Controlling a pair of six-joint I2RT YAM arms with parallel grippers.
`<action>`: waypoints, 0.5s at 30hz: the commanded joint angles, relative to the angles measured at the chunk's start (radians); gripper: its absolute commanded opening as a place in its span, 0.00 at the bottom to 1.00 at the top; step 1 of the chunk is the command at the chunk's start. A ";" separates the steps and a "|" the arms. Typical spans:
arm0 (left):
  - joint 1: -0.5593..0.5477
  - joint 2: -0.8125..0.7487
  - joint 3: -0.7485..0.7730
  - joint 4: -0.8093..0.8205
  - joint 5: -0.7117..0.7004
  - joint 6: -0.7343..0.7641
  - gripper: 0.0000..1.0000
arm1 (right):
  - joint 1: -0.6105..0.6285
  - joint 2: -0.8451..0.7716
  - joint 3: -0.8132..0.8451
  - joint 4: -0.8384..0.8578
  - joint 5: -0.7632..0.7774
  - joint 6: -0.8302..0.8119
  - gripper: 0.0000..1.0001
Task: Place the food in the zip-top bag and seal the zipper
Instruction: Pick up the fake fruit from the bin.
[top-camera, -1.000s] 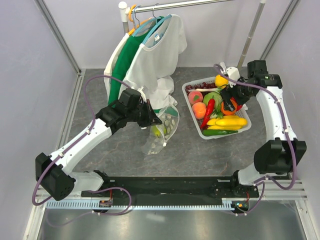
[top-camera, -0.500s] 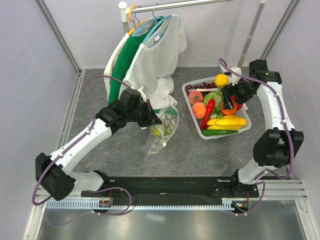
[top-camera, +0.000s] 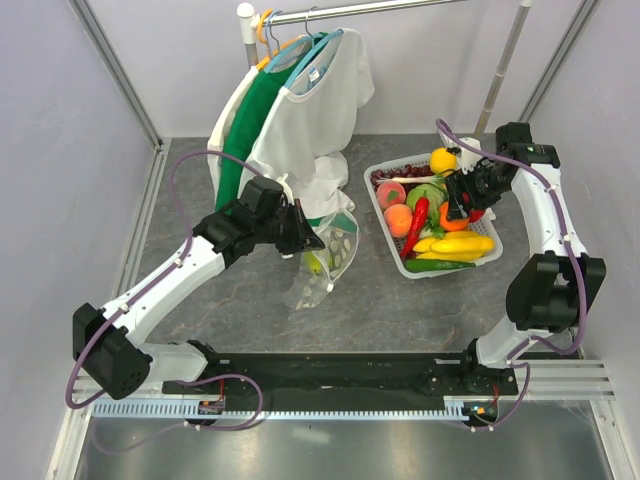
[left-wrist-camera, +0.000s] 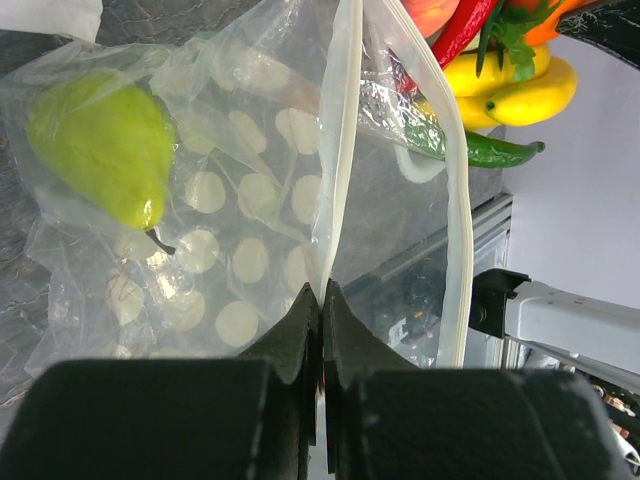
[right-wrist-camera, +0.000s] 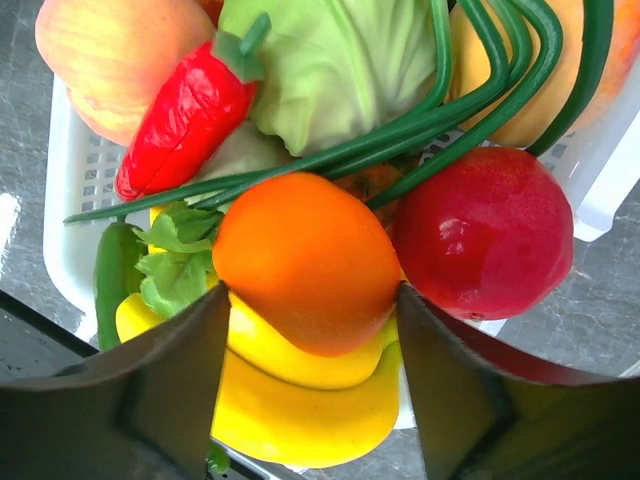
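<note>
Well, my left gripper (left-wrist-camera: 321, 300) is clenched on the zip-top bag (left-wrist-camera: 230, 210) — its two fingers pressed together on one lip of the mouth, right where the pale zipper (left-wrist-camera: 340, 130) runs down into them; the other lip's strip curves away to the right, so the mouth hangs open; inside the bag lies a green pear (left-wrist-camera: 105, 145), against the dotted plastic on the left. From above, the bag droops from that grip to the grey table (top-camera: 400, 310), just in front of the white garments (top-camera: 320, 100) on the rail. My right gripper (right-wrist-camera: 310, 300) is spread wide over the white basket (right-wrist-camera: 75, 200), one finger on each side of an orange fruit (right-wrist-camera: 305, 250) — whether the pads touch it I cannot tell; a dark red fruit (right-wrist-camera: 485, 235) sits just beside it, a yellow fruit (right-wrist-camera: 300, 410) beneath, a red chili (right-wrist-camera: 185, 120) and a pale green cabbage (right-wrist-camera: 330, 60) beyond. The basket stands well apart from the bag, to its right.
</note>
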 joint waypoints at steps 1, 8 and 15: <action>-0.002 0.007 0.003 0.042 -0.011 0.037 0.02 | 0.008 -0.023 0.018 -0.004 -0.036 0.010 0.66; -0.002 0.012 0.001 0.041 -0.011 0.043 0.02 | 0.008 -0.035 0.070 -0.036 -0.039 -0.008 0.50; -0.002 0.020 0.006 0.041 -0.001 0.043 0.02 | 0.010 -0.015 0.063 -0.040 -0.046 -0.035 0.61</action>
